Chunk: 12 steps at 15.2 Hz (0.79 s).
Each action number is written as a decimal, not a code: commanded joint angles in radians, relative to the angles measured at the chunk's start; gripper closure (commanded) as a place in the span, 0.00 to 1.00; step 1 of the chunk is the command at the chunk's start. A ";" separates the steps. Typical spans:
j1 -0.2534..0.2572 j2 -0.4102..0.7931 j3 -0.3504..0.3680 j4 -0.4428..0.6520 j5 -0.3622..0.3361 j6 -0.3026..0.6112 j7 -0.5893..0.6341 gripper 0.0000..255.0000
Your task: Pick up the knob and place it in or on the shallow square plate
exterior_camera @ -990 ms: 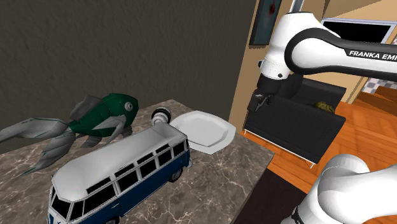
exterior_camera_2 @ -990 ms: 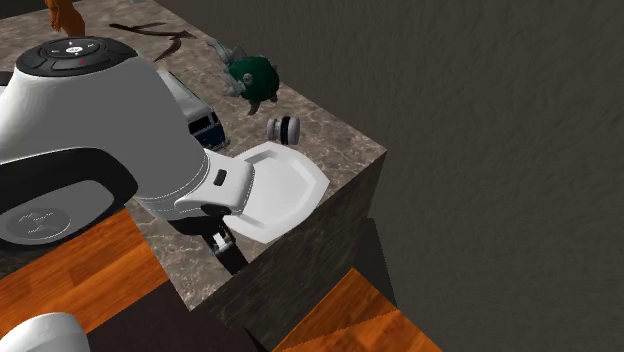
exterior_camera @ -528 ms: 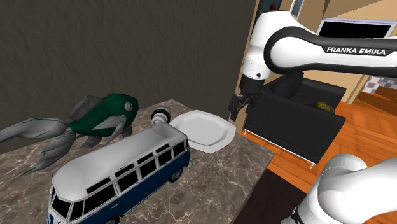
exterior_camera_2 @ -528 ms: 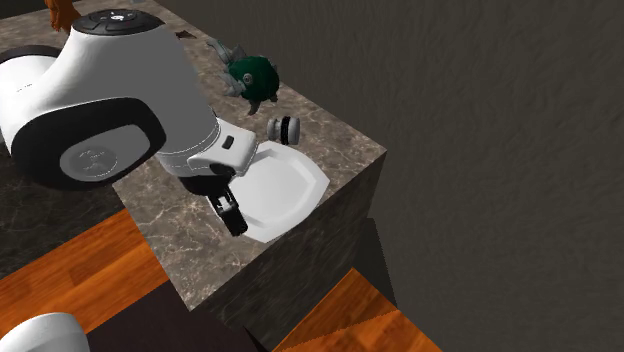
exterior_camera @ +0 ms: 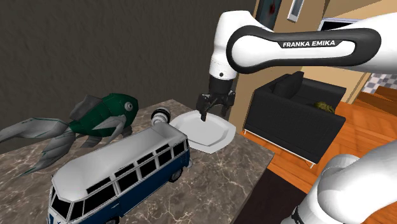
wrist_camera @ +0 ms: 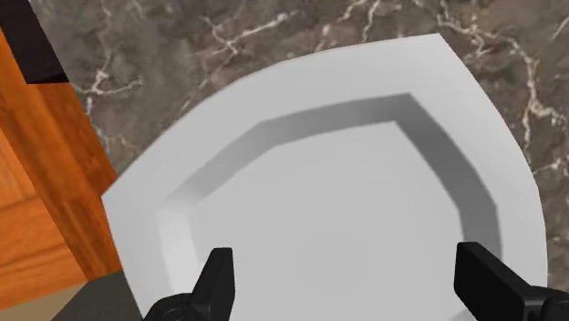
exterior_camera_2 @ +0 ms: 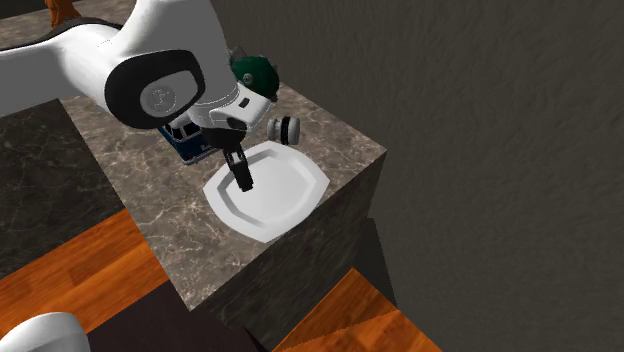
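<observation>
Count: 1x knob (exterior_camera: 161,116), 1x plate (exterior_camera: 208,132), 1x toy fish (exterior_camera: 105,113), 1x toy van (exterior_camera: 121,170), 1 arm w/ 1 gripper (exterior_camera: 214,114); 1 sofa (exterior_camera: 292,118) in the background.

Knob: small, short cylinder lying on its side, a grey disc and a whitish disc w/ a dark band btwn them. It sits on the counter (exterior_camera: 222,184) just beside the plate's rim, on the shoulder view's left of the plate, btwn plate and fish, close by the van's roof corner. Can't tell if it touches the rim. Nothing grips it.

Plate: plain white, shallow, squarish w/ cut corners, flat on the counter near its corner edge.

Gripper: black, pointing down, hanging over the plate; fingers (wrist_camera: 216,276) spread wide apart w/ nothing btwn them but the plate's bare centre below.

Fish: dark green body, grey fins & tail. Van: blue lower body, white roof, long row of side windows, nearer the camera in the shoulder view.

Surface: dark brown-grey marble w/ pale veins, top and sides alike, a blocky counter. Room: dark grey rough wall behind it, orange wood floor (exterior_camera: 372,137), black sofa across the floor, tan wall beyond.
</observation>
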 commanded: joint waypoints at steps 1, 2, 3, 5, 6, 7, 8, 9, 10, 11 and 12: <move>-0.005 0.071 0.033 0.061 -0.003 0.008 0.071 0.00; -0.007 0.110 0.049 0.094 -0.008 0.011 0.105 0.00; -0.009 0.150 0.065 0.130 -0.014 0.013 0.140 0.00; -0.011 0.231 0.094 0.205 -0.033 0.014 0.211 0.00; -0.010 0.274 0.106 0.245 -0.044 0.012 0.247 0.00; -0.008 0.317 0.118 0.287 -0.058 0.010 0.283 0.00; -0.004 0.361 0.129 0.331 -0.072 0.006 0.318 0.00; 0.000 0.406 0.138 0.377 -0.088 0.000 0.353 0.00; 0.007 0.451 0.146 0.425 -0.105 -0.007 0.388 0.00; 0.016 0.498 0.152 0.475 -0.123 -0.016 0.422 0.00; 0.026 0.546 0.157 0.528 -0.141 -0.026 0.456 0.00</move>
